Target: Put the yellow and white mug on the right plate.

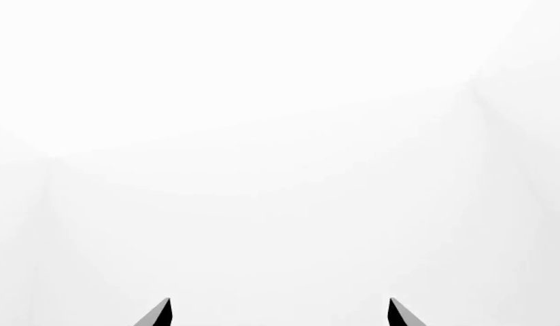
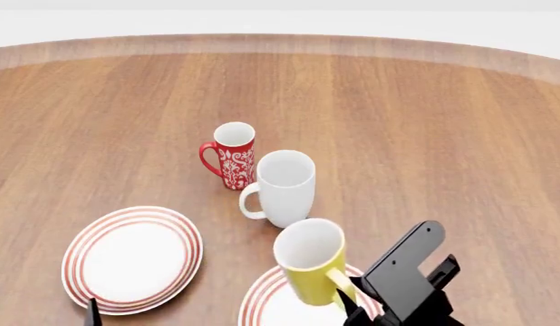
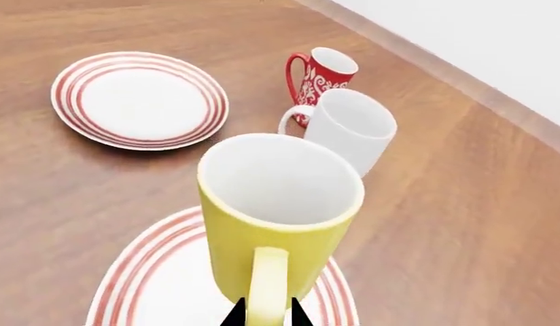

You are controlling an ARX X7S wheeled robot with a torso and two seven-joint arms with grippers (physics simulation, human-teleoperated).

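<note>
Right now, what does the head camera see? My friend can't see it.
A yellow and white mug is held by its handle in the right end effector over the right plate. Behind stand a white mug and red mug; another plate lies left.

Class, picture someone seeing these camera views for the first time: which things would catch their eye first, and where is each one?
First, the yellow and white mug over the right plate, its handle between the right gripper fingertips; whether it rests on the plate is unclear. Next, the patterned red mug and taller white mug side by side mid-table, with a second ringed plate at the head view's lower left.
</note>
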